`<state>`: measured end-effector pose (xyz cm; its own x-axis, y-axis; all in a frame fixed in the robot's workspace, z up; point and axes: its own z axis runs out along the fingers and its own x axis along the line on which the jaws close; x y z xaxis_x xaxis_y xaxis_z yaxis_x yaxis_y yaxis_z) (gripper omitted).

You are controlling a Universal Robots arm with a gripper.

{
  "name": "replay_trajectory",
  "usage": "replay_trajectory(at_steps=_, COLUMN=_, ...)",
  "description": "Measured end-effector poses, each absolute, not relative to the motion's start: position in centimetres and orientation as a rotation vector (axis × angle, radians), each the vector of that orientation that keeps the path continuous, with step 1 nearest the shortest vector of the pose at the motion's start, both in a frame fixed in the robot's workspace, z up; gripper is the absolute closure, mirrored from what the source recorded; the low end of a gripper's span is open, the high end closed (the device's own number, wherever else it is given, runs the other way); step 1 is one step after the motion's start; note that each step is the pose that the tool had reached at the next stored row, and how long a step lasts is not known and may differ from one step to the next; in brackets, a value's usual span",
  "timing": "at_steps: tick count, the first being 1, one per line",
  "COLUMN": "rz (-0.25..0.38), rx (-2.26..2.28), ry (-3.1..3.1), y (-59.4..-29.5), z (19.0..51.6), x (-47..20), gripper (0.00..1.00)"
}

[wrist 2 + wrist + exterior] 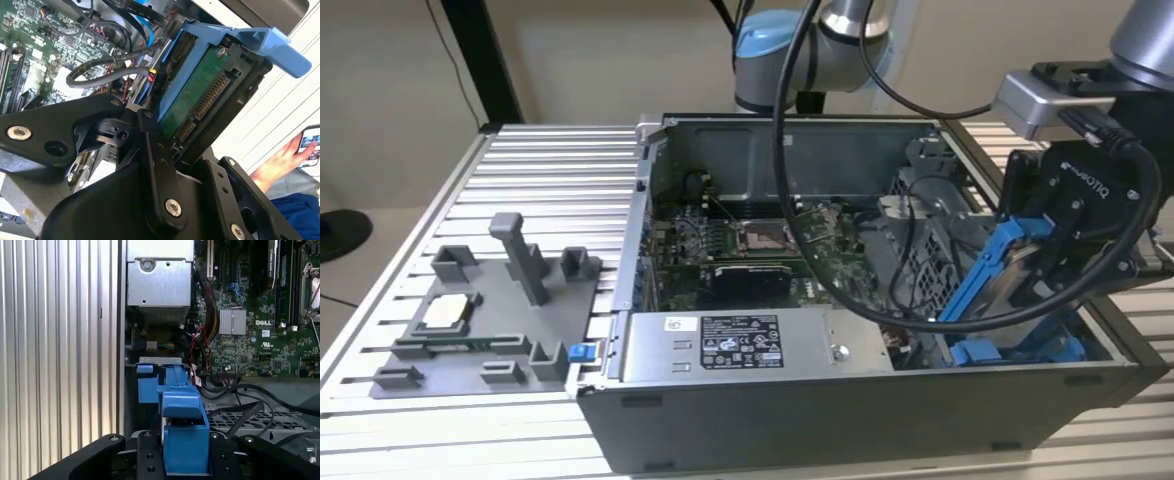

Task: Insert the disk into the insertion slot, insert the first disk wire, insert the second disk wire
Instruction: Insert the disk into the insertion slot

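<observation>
Blue-framed disk [200, 95] clamped in claw [184, 450], tilted over insertion slot [1021, 350].

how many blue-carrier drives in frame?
1. The silver-grey hard drive in its blue plastic carrier sits tilted in the black gripper, by the blue-railed grey metal drive bay. The open grey computer case could hide others.

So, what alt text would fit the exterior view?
A robot arm's black gripper holds the disk, in its blue carrier, tilted over the insertion slot at the exterior view's right end of an open computer case. The case sits on a ribbed metal table beside a grey fixture.
</observation>
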<state>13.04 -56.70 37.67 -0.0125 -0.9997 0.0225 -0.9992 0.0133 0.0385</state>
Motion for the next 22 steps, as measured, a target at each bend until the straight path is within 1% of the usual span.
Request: replay_trajectory(at_steps=22, rz=-0.018, rx=2.177, ry=-2.205, y=-56.7, z=35.9, x=13.0, gripper=1.00)
